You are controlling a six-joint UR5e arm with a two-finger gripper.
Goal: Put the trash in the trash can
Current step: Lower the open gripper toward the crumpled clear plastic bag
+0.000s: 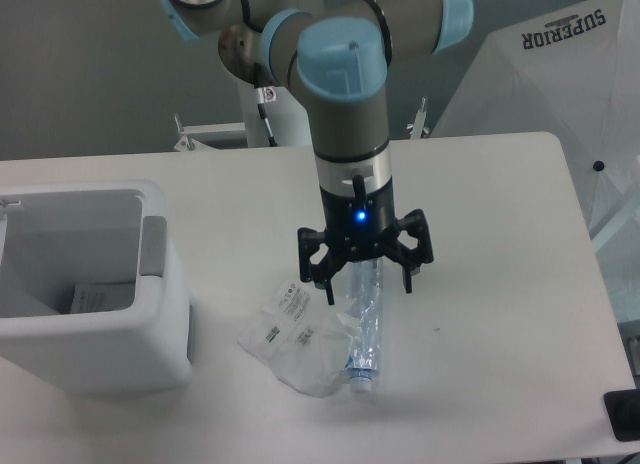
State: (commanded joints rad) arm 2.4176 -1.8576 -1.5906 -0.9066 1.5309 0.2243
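Note:
A slim clear plastic bottle (366, 334) with a bluish label lies on the white table, cap toward the front edge. A small clear plastic bag (288, 334) with white labels lies against its left side. My gripper (367, 291) hangs open straight above the bottle's upper end, nothing held. The gripper body hides the bottle's far end. The trash can (95, 344), a white boxy bin with a grey panel, stands at the left; a white-labelled item lies inside it.
A white open umbrella (560, 94) marked SUPERIOR leans at the back right. A dark object (622, 416) sits at the lower right corner beyond the table (500, 314) edge.

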